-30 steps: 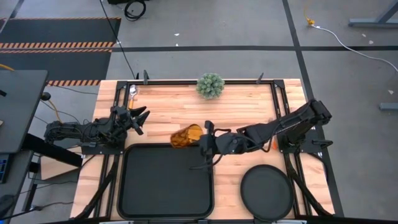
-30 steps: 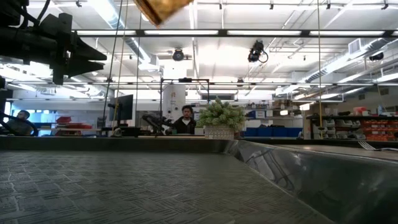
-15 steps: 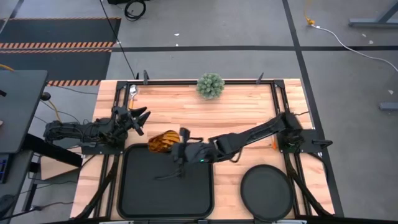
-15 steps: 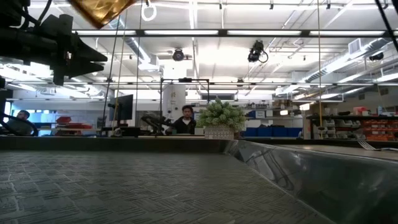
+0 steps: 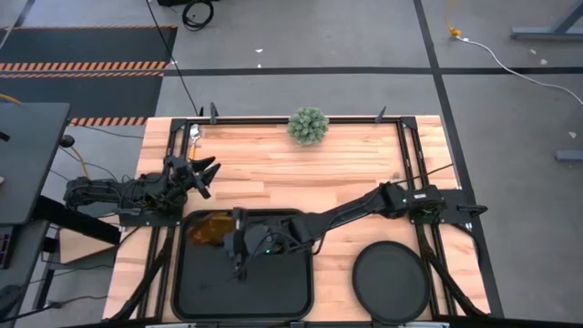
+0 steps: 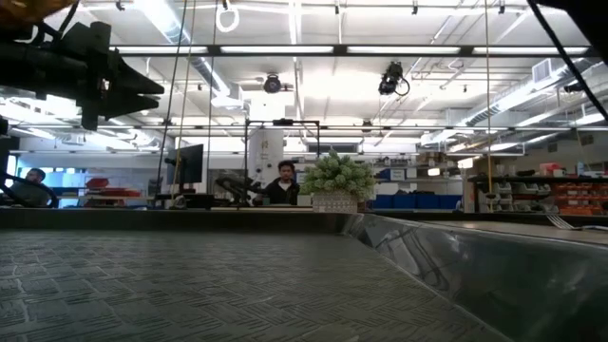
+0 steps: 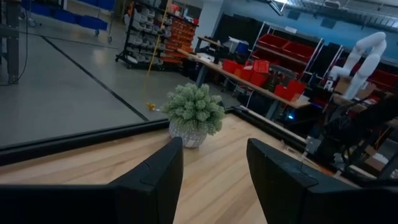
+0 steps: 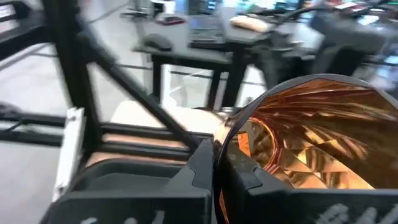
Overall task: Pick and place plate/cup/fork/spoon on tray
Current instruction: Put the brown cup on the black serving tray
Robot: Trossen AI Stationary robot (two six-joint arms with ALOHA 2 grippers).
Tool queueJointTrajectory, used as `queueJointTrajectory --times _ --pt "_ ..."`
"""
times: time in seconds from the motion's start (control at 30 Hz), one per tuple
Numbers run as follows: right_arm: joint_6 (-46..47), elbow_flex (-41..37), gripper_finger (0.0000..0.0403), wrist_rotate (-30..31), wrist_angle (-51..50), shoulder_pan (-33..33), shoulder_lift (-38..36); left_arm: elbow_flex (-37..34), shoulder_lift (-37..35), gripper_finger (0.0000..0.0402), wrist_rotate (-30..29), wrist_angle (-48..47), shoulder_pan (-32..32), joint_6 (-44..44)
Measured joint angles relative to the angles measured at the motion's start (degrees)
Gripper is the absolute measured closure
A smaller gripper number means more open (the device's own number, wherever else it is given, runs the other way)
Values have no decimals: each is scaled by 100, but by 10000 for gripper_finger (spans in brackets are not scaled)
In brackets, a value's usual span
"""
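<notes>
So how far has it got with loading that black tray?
Nothing rests on the tray yet. In hand: the right gripper holds the cup over the tray's far left corner, jaws shut on its rim. Left to do: the plate sits on the table right of the tray, and the spoon lies at the far left corner. The fork lies near the right arm's base. The left gripper waits open beyond the tray.

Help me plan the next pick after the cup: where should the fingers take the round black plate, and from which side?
Grip the plate at its raised rim, coming from above at the edge facing the right gripper arm's base. It lies flat on the table beside the tray, so only the rim offers a hold.
</notes>
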Motion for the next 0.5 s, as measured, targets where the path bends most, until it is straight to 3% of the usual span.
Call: queueJointTrajectory --times 0.2,0.5 --pt "12 4 387 -512 253 -88 408 0 1 218 0 0 1 0" --pt "676 4 387 -794 -1129 -364 495 0 2 218 -2 -2 2 2"
